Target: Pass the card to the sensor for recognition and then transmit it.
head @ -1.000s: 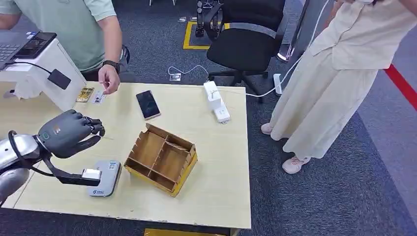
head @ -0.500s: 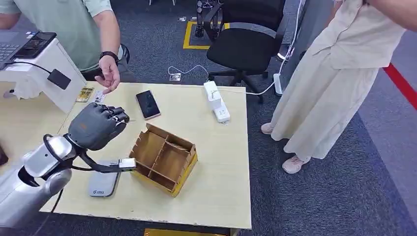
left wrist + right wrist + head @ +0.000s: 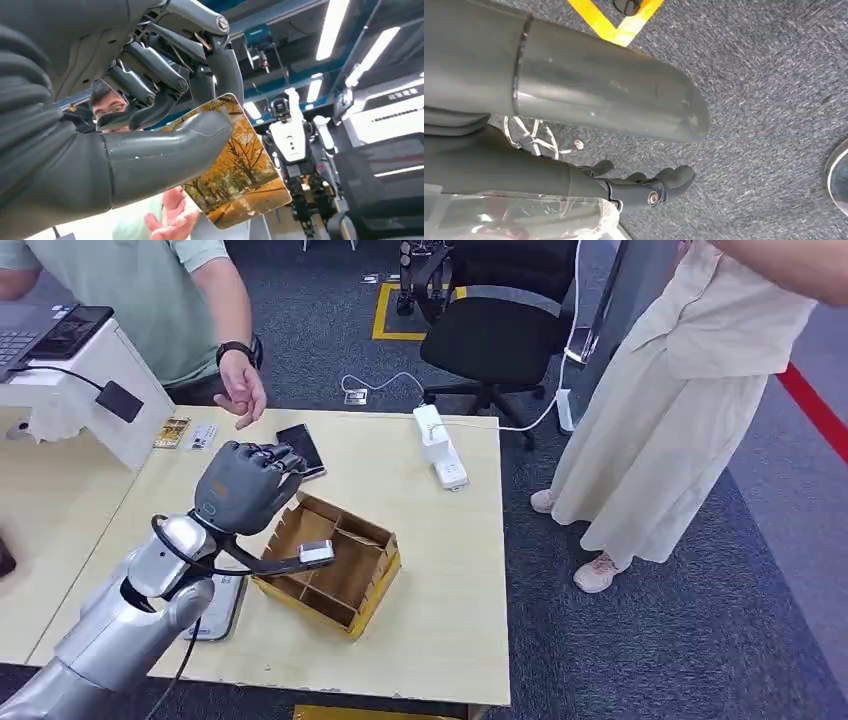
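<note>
Left hand (image 3: 243, 486) pinches the card (image 3: 235, 170) between thumb and fingers above the desk (image 3: 440, 620), over the wooden organizer's (image 3: 330, 563) far-left edge. A person's hand (image 3: 243, 397) waits open just past the desk's far edge. Right hand (image 3: 644, 187) hangs over carpet, holding nothing.

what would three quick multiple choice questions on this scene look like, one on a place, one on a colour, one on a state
1. Where is the wooden box?
A. on the table
B. on the chair
C. on the floor

2. What colour is the office chair?
A. red
B. black
C. white

3. What is the left hand doing?
A. resting flat on the table
B. pressing the phone
C. holding a card

Answers: 1 A, the box sits on the table top. 2 B, its seat and back are black. 3 C, the left wrist view shows the thumb and fingers pinching the card with an autumn tree picture.
</note>
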{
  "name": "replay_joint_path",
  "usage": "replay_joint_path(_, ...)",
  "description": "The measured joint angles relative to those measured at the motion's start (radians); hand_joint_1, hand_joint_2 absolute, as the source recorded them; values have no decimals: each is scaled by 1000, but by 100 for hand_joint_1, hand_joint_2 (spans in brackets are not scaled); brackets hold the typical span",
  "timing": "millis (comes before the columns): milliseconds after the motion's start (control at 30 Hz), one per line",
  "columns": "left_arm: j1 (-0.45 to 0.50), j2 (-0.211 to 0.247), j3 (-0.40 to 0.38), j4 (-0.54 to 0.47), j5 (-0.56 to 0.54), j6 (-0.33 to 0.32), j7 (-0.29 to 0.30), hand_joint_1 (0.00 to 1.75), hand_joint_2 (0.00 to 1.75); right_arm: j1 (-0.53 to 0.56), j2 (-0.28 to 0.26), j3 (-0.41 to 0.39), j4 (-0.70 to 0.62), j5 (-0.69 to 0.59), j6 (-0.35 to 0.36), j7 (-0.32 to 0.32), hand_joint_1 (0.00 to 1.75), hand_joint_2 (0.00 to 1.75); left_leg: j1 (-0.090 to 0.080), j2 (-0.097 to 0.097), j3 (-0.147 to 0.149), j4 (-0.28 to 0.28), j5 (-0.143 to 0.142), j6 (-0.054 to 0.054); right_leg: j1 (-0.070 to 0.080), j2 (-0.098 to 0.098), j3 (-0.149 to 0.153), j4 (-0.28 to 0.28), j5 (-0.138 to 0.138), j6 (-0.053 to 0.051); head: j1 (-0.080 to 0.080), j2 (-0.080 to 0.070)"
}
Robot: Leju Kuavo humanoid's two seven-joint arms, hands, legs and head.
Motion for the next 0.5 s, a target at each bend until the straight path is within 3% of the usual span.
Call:
replay_joint_path(233, -40, -61, -1, 52, -22, 20, 20, 175, 175, 0, 0, -3, 0, -9, 0, 13, 0, 0, 0, 0, 0, 0, 0, 0, 0, 0, 0, 0, 0, 0, 0, 0)
replay_joint_path(367, -45, -64, -10, 60, 53, -16, -48, 175, 175, 0, 0, -6, 0, -10, 1, 13, 0, 0, 0, 0, 0, 0, 0, 0, 0, 0, 0, 0, 0, 0, 0, 0)
replay_joint_path(500, -44, -25, -23, 59, 131, -61, -120, 175, 175, 0, 0, -8, 0, -11, 1, 11, 0, 0, 0, 0, 0, 0, 0, 0, 0, 1, 0, 0, 0, 0, 0, 0)
